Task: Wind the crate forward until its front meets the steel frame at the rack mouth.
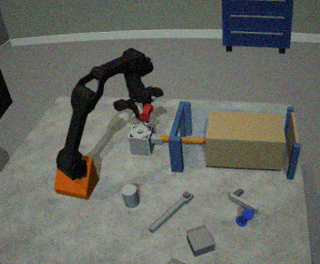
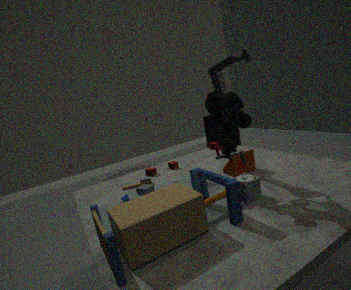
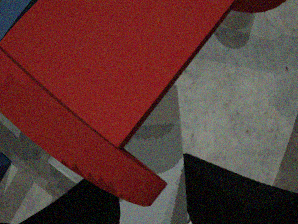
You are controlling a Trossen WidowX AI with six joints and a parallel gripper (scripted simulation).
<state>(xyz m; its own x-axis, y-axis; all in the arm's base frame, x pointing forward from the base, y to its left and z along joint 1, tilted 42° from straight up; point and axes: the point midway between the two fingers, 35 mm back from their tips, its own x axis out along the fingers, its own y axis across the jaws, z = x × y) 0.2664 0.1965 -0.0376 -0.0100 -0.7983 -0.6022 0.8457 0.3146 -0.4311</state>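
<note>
My gripper (image 1: 142, 112) (image 2: 225, 152) (image 3: 148, 167) is shut on the red winch handle (image 1: 146, 112) (image 2: 215, 146) (image 3: 110, 65), which is above the bench by the winch (image 1: 140, 145) (image 2: 251, 190). The handle's lower end looks clear of the winch top; whether its key lines up with the hole I cannot tell. An orange strap (image 1: 193, 140) (image 2: 215, 198) runs from the winch through the near blue frame (image 1: 177, 155) (image 2: 236, 205) to the tan crate (image 1: 243, 150) (image 2: 162, 230). The crate sits flat by the far blue frame (image 1: 293, 163), with a gap before the near frame.
On the bench stand a grey cylinder (image 1: 130, 197), a long grey bar tool (image 1: 170, 214), a small bracket tool (image 1: 242, 202), a blue knobbed piece (image 1: 242, 221) and a grey block (image 1: 201, 241). Two red blocks (image 2: 151, 172) (image 2: 173, 165) show in the exterior view.
</note>
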